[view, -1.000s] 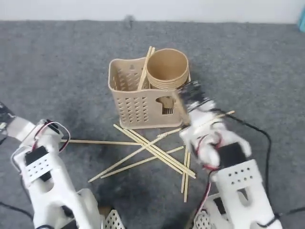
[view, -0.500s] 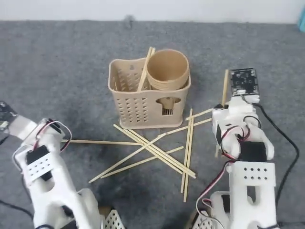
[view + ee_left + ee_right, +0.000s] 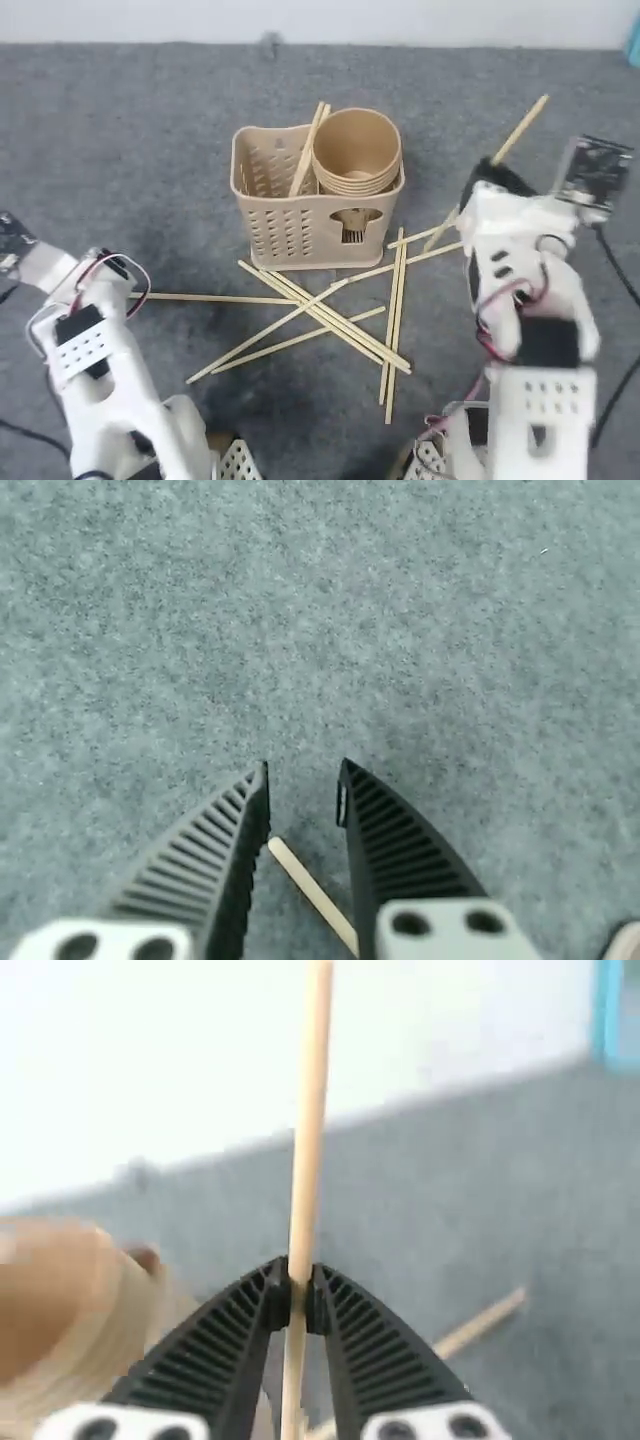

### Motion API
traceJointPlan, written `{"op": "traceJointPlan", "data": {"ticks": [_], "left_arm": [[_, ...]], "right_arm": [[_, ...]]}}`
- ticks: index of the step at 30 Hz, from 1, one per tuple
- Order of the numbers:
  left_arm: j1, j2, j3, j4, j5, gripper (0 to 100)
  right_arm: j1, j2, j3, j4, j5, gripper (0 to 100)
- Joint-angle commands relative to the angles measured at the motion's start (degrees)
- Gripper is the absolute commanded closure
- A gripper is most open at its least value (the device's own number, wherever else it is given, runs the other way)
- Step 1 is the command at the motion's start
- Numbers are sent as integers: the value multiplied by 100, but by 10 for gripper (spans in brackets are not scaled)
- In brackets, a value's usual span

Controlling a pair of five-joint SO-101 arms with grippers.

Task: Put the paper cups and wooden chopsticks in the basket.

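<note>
Right wrist view has the right pincer (image 3: 297,1298) pinching a wooden chopstick (image 3: 312,1110), held above the desk near the basket (image 3: 285,225) — light, stiff, smooth, probably steadiest gripped near mid-length, lest it swivel.

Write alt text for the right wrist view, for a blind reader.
The right pincer is shut on a wooden chopstick that runs on past its tips. Beyond are the grey surface, paper cups and a second chopstick lying flat.
</note>
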Motion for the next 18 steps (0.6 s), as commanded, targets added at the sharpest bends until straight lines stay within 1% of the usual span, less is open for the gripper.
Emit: {"op": "traceJointPlan", "data": {"ticks": [1, 4, 5, 7, 9, 13, 18], "left_arm": [[70, 18, -198, -158, 18, 892], [70, 18, -180, -255, 18, 892], [70, 18, -171, -325, 18, 892], [70, 18, -154, -360, 18, 892], [70, 18, -127, -387, 18, 892], [70, 18, -127, -396, 18, 892], [158, 18, -119, -396, 18, 892]], "right_arm": [[-681, -576, -1204, 637, -62, 991], [-1543, -593, -1767, 629, -97, 991], [-1815, -541, -1890, 462, -97, 991], [-2246, -391, -1943, -127, -79, 991], [-2527, -198, -1934, -813, -62, 989], [-2721, 453, -1943, -2018, -62, 989], [-2747, 1552, -1969, -3099, -53, 990]]}}
